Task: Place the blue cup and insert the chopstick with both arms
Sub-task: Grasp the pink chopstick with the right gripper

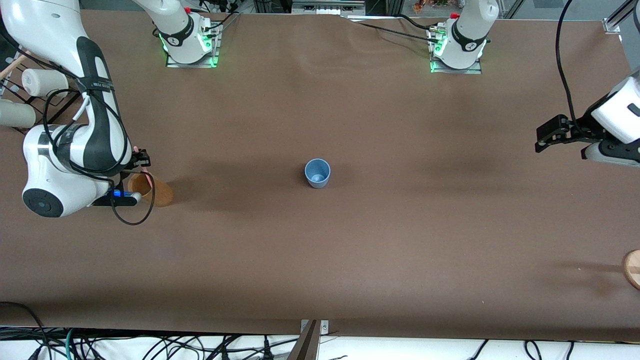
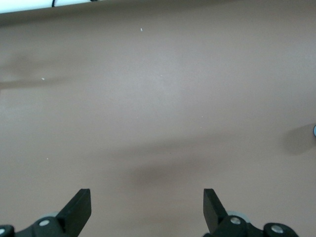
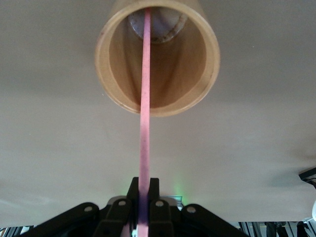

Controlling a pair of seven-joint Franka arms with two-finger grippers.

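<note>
Blue cup [image 1: 317, 173]: small, matte, light blue, upright, mouth up, alone mid-bench [image 1: 320, 260], roughly midway between the two arms' ends. Nothing touching it.

Chopstick [image 3: 144, 123]: thin, straight, pink. Lower end sits inside the tan cup [image 1: 150, 190], which stands at the right arm's end of the bench, about level with the blue cup in depth and well apart from it.

Right hand [image 3: 143, 197] is over the tan cup, fingers pinched narrow on the chopstick's upper part. Right arm is folded low, elbow out toward the bench edge, wrist pointing down over the cup.

View differences:
- Front view: right arm body hides only part of the tan cup's mouth; only a short pink bit of the stick shows at the hand [image 1: 141, 162].
- Right wrist view: looks straight down the stick into the tan cup [image 3: 157, 59]; the stick runs from the fingers to the cup's pale bottom. Blue cup not in this view.
- Left wrist view: bare brown bench [image 2: 158, 98] under the hand, both fingertips in frame.

Left hand [image 1: 552, 134] hangs in the air over the left arm's end of the bench, fingers spread wide [image 2: 147, 210], holding nothing, well apart from the blue cup. Left arm is moving.

A round wooden piece [image 1: 632, 269] shows at the frame edge at the left arm's end, nearer the front camera than the blue cup.
</note>
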